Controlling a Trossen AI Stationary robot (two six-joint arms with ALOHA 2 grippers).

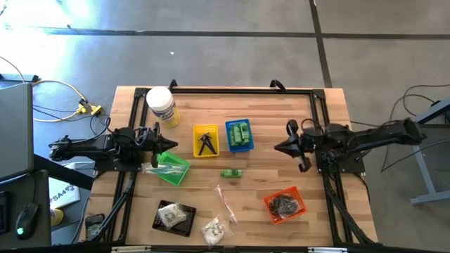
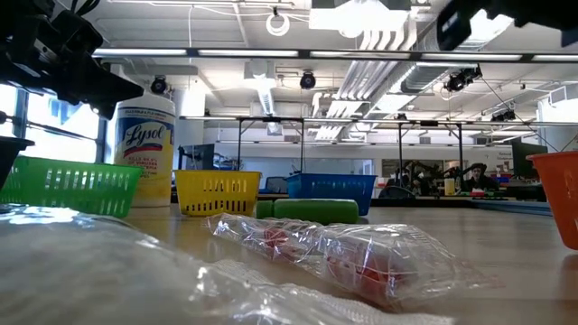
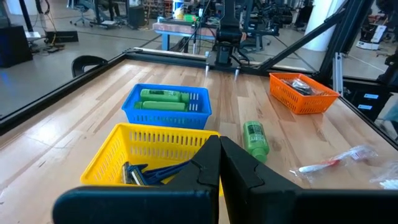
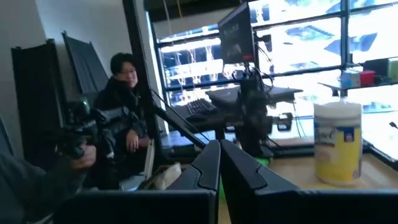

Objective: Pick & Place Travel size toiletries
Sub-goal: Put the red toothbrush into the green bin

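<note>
Across the table's middle, we judge the sorting partly done: green bottles (image 1: 241, 133) fill the blue basket (image 1: 229, 128), while one green bottle (image 1: 231, 173), a long thin packet (image 1: 226, 204) and a white-filled packet (image 1: 213, 229) near the front edge lie loose. Our left gripper (image 1: 167, 145) hangs clenched over the green basket (image 1: 184, 171), away from that bottle; our right gripper (image 1: 280, 147), also clenched and empty, hovers well apart.
</note>
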